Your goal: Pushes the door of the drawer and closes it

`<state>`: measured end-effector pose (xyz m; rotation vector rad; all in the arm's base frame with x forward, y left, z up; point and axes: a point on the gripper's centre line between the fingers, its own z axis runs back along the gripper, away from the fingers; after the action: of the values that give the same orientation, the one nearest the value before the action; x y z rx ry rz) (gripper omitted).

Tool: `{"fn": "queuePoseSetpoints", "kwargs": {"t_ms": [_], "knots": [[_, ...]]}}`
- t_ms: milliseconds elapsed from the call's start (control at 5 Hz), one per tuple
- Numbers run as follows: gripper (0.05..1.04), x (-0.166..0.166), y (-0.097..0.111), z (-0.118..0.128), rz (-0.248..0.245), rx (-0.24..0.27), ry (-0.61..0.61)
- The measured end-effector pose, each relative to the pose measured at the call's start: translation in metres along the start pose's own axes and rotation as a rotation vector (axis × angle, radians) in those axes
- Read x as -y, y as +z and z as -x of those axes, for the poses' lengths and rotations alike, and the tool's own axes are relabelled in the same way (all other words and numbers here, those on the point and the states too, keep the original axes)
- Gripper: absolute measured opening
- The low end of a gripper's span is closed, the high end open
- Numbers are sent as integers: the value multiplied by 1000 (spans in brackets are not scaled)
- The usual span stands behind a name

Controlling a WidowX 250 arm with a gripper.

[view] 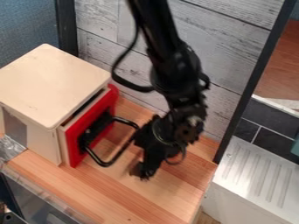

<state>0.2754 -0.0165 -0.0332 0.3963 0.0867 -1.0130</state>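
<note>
1 wood tabletop [169, 199], red-front drawer [72, 148], gray plank bkgd wall [231, 52]

The worktop [116, 192] (light wood, laid in strips) is holding a cream cabinet [50, 83] whose red drawer [73, 151] is standing slightly open, shiny material [10, 149] lying nearby.

Red drawer front [73, 144] with black handle [105, 164], slightly open from the cream box [50, 85]
</note>
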Motion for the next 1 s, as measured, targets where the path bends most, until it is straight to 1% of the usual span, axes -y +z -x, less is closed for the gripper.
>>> {"fn": "queuePoseSetpoints", "kwargs": {"t_ms": [200,400,600,800,1000], "knots": [[999,-9,-1,17,-7,10,9],[998,-10,-4,26,-5,29,-19],[998,-9,-6,30,16,63,-55],[999,3,11,40,85,106,-17],[999,14,67,51,150,172,202]]}}
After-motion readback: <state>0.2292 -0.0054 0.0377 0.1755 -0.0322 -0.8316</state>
